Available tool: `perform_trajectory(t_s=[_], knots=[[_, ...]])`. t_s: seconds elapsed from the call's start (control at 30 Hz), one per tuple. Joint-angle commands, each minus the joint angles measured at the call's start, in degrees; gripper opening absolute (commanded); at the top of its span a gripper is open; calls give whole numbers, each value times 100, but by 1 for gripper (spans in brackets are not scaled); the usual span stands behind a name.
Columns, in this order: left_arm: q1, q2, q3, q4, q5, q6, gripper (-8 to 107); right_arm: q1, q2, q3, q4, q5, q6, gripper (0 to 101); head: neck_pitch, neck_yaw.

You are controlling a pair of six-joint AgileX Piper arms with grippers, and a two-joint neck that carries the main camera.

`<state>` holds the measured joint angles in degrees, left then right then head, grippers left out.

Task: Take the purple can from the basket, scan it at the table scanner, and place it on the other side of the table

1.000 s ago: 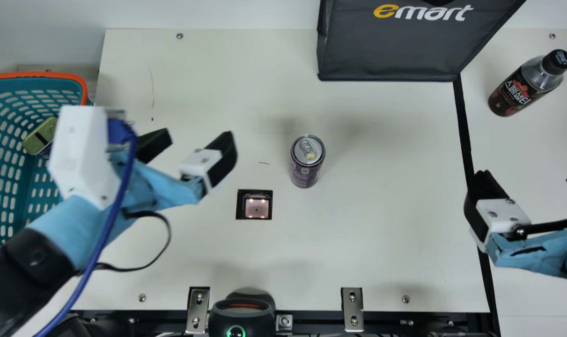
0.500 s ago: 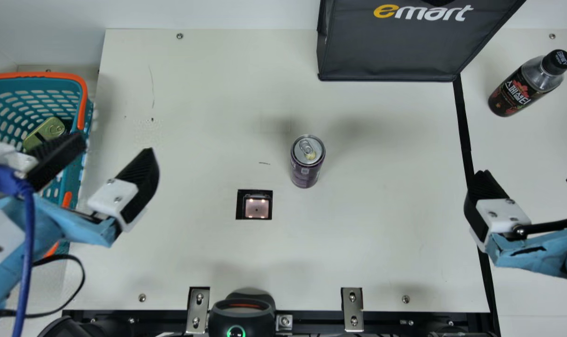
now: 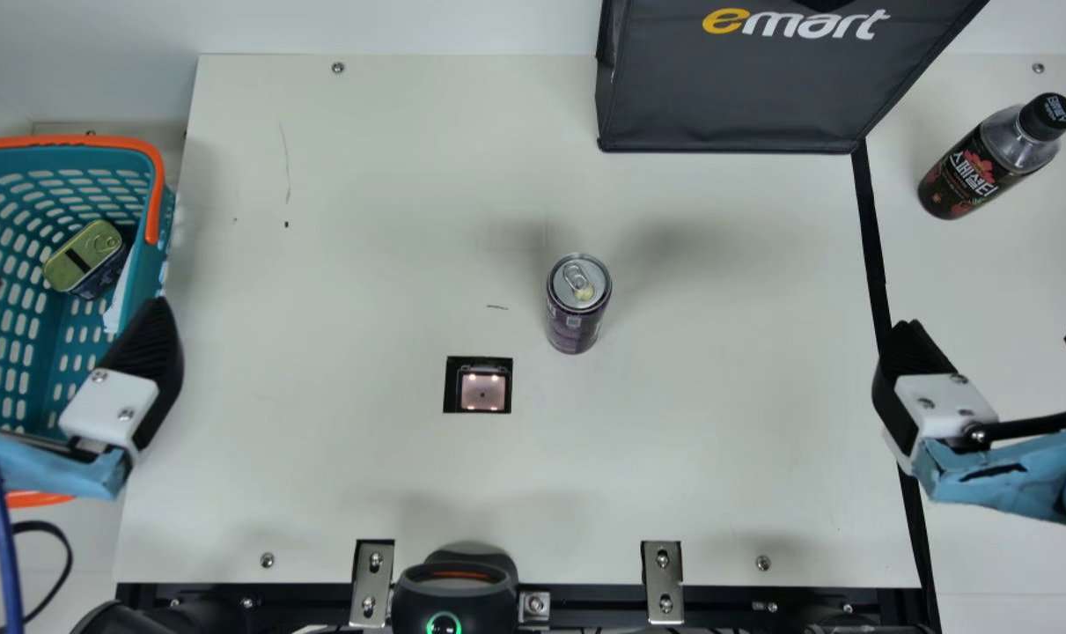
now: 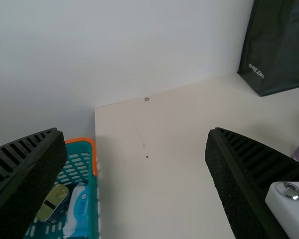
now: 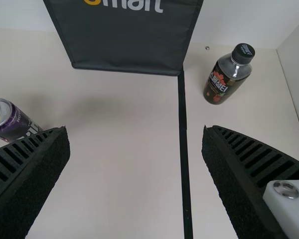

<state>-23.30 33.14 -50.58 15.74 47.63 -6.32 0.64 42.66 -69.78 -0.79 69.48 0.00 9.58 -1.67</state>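
Clock centre: the can, with 12 at the table's far edge.
Purple can (image 3: pixel 577 308): upright on the cream table (image 3: pixel 365 493), apart from both grippers.
Scanner (image 3: pixel 482 390): set in the tabletop at 7 to 8 o'clock, near the can.
Left gripper (image 3: pixel 70 291): 9 o'clock, over the basket, fingers released and spread wide, grasping nothing.
Right gripper (image 3: pixel 995 328): 3 o'clock, well apart from the can, fingers spread with nothing between them.
Basket (image 3: pixel 155 198): teal with an orange rim, 9 to 10 o'clock, beside the table.
Tin (image 3: pixel 84 255): green-topped, inside the basket.
Pack (image 4: pixel 82 206): white and blue, in the basket just beside the tin.
Bag (image 3: pixel 735 97): dark grey, 1 o'clock.
Bottle (image 3: pixel 990 163): black cap, 2 to 3 o'clock, beyond the black tape (image 3: pixel 876 246).
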Motion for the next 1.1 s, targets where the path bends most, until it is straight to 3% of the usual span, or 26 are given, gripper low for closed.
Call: perform_trajectory(t_s=[0.0,0.5,0.77,1.07], knots=[[77,-53,-8,-24,57,84,90,0,0,0,0,0,0,95,-166,9],[634,-103,-342,-452,1129,-423,90,0,0,0,0,0,0,95,-166,9],[632,-114,-339,-456,1123,-423,90,235,96,32,116,42,-52,95,-166,9],[632,-114,-339,-456,1139,-423,90,844,407,305,833,42,-389,95,-166,9]])
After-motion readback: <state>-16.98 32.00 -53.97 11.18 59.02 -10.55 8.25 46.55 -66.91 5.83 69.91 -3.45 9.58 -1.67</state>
